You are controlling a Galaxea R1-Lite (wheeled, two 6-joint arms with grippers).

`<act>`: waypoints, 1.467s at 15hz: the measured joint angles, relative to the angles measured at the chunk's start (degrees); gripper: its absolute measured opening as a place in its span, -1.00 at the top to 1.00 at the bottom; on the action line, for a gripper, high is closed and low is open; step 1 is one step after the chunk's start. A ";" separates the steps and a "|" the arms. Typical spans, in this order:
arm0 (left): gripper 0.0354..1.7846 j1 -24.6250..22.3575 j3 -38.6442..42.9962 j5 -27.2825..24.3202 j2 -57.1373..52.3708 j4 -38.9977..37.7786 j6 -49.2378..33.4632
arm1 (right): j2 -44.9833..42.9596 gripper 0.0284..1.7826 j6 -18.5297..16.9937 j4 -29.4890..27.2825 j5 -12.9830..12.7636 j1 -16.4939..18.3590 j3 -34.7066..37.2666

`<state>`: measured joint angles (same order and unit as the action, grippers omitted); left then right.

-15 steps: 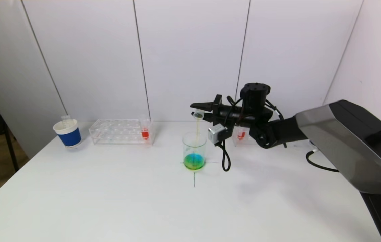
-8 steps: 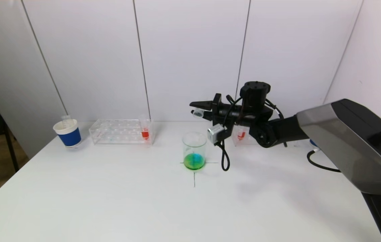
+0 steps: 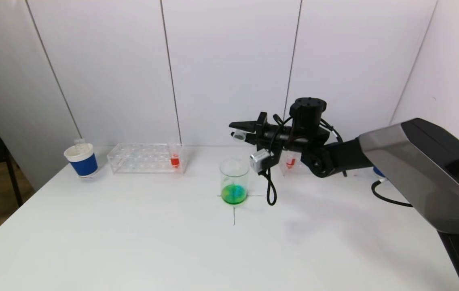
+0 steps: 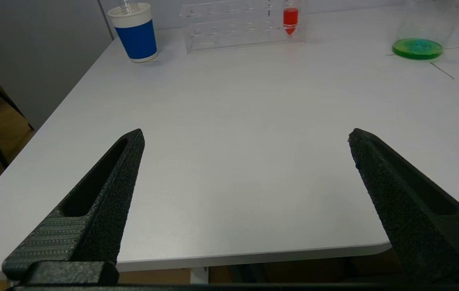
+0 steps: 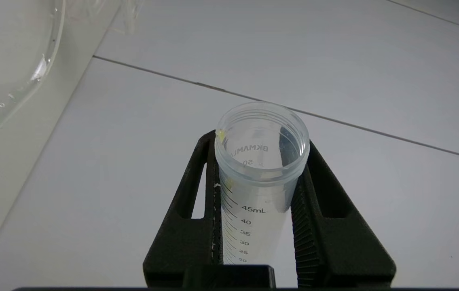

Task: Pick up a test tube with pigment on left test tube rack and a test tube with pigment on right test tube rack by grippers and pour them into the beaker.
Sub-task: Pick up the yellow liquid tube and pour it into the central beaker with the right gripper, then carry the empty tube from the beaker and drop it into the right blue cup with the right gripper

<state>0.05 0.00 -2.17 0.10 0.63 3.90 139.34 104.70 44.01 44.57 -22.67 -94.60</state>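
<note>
My right gripper hovers above the beaker, shut on a clear test tube lying roughly level with its mouth over the beaker's rim. In the right wrist view the test tube looks drained, with yellow drops at its lip, clamped in the right gripper. Green liquid covers the beaker's bottom. The left test tube rack holds one red-filled tube. Another red tube stands in the right rack, mostly hidden behind the arm. My left gripper is open over the table's front edge.
A blue-and-white paper cup with an empty tube in it stands at the far left, beside the left rack. A black cable hangs from the right wrist down to the table, just right of the beaker. A cross mark lies under the beaker.
A second ago a yellow stream ran from the tube into the beaker; it has stopped, and the tube's mouth has lifted slightly. The liquid in the beaker has turned greener.
</note>
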 joint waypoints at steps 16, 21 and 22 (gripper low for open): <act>-0.98 0.00 0.00 -0.02 0.00 -0.01 -0.05 | -4.22 0.42 -55.02 -1.58 -19.41 0.46 -4.93; -0.98 -0.05 0.00 -0.02 0.00 0.00 -0.02 | -4.83 0.42 -75.96 -7.88 -34.93 3.00 -11.04; -0.98 -0.05 0.00 -0.02 0.00 -0.01 -0.07 | -5.29 0.42 -78.50 -9.86 -35.67 4.11 -11.35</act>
<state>0.00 0.00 -2.19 0.10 0.62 3.83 134.05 26.21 34.15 8.90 -18.57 -105.95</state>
